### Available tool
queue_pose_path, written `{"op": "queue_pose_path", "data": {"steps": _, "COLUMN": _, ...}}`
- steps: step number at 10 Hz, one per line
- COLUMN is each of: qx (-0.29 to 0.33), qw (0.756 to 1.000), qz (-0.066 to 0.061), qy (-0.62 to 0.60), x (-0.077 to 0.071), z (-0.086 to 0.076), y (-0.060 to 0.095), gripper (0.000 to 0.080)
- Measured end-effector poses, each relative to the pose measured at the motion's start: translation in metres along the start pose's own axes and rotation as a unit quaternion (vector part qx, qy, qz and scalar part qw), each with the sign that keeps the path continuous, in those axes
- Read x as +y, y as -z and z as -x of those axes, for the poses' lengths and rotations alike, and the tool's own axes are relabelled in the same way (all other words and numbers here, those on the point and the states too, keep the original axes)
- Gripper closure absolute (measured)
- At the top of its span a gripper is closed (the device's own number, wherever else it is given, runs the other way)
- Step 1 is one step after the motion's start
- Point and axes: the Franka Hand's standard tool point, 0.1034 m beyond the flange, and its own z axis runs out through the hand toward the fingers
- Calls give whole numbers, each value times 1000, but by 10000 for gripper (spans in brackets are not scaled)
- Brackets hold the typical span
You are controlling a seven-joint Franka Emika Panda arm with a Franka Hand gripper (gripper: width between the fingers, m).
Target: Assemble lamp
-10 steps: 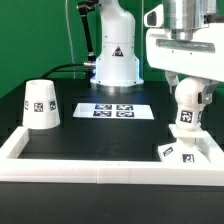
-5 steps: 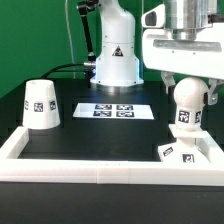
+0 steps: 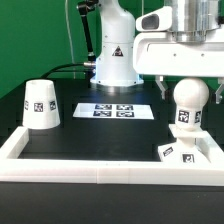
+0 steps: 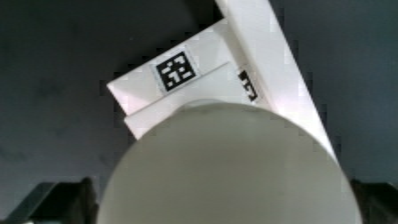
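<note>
Looking over a black bench (image 3: 100,178) with a raised white rim. Find the white robot arm (image 3: 185,45) reaching in above the right edge. See the marker board (image 3: 112,111) lying flat midway along the far edge. Spot the tapered shade (image 3: 40,105) standing wide end down near the left edge, well apart from the other parts. Note the flat square base (image 3: 185,152) lying in the front right corner, tags showing. Find the ball-topped bulb (image 3: 188,105) standing upright on that base. Just above it, see the gripper (image 3: 187,85) hovering with jaws spread wide, dark fingers (image 4: 63,200) flanking the round top in the wrist view, gripping nothing. Neither finger touches the bulb.
</note>
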Motion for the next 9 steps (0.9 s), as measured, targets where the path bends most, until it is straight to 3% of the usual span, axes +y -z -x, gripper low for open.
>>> {"op": "queue_pose_path", "data": {"steps": 2, "qx": 12, "qw": 993, "qz": -1, "qy": 121, "x": -1, "z": -3, "y": 1, "gripper": 101}}
{"op": "queue_pose_path", "data": {"steps": 5, "qx": 27, "qw": 959, "qz": 7, "qy": 283, "x": -4, "z": -3, "y": 2, "gripper": 101}}
{"op": "queue_pose_path", "data": {"steps": 9, "qx": 20, "qw": 876, "qz": 15, "qy": 481, "x": -6, "z": 0, "y": 0, "gripper": 101}}
